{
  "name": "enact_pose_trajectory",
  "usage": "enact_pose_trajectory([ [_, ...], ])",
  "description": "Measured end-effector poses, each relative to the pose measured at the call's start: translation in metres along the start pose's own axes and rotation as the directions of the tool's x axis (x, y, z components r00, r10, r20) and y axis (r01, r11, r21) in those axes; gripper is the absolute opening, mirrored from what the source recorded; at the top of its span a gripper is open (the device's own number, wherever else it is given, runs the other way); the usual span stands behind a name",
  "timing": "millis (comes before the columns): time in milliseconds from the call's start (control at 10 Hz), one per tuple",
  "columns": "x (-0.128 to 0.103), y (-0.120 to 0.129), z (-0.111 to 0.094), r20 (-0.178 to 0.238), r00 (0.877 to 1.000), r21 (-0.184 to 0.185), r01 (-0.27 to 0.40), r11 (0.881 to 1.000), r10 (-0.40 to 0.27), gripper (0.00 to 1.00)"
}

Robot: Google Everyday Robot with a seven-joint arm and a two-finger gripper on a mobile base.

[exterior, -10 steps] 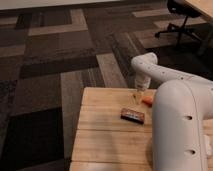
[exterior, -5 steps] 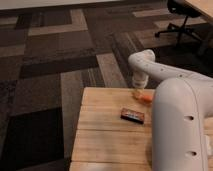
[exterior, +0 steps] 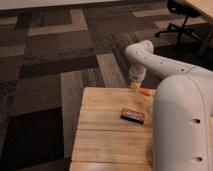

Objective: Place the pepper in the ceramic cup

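Observation:
The pepper [exterior: 145, 92] is a small orange-red tapered piece held in my shut gripper above the wooden table [exterior: 105, 135] near its far edge, right beside my white arm. My gripper [exterior: 136, 81] hangs at the end of the arm, just above the table's far edge with the pepper in its fingers. The ceramic cup is out of view, possibly hidden behind my arm's large white body [exterior: 182, 125], which covers the right part of the table.
A dark rectangular bar with an orange edge [exterior: 132, 115] lies on the table in front of the pepper. Patterned carpet surrounds the table. An office chair [exterior: 181, 17] and a desk edge [exterior: 202, 6] stand at the far right.
My gripper has risen higher above the table's far edge. The pepper has been lifted off the table.

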State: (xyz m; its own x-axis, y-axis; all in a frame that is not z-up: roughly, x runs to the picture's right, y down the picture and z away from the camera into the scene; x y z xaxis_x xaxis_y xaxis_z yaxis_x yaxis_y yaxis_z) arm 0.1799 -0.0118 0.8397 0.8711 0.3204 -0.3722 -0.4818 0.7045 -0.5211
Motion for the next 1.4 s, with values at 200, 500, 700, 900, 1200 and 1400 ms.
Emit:
enact_pose_trajectory([
  [200,0.003,-0.009,-0.023,0.009,1.0,0.04,-0.008,0.999,0.007,0.0],
  [500,0.027,-0.024,-0.044,0.013,0.997,0.095,-0.073,0.993,0.072,0.0],
  [700,0.053,-0.039,-0.069,0.018,0.99,0.162,-0.142,0.977,0.141,0.0],
  [900,0.069,-0.034,-0.079,0.033,0.982,0.192,-0.19,0.963,0.187,0.0],
  [1200,0.094,-0.016,-0.077,0.042,0.969,0.19,-0.245,0.951,0.242,0.0],
  [1400,0.109,-0.004,-0.076,0.043,0.963,0.189,-0.271,0.944,0.268,0.0],
])
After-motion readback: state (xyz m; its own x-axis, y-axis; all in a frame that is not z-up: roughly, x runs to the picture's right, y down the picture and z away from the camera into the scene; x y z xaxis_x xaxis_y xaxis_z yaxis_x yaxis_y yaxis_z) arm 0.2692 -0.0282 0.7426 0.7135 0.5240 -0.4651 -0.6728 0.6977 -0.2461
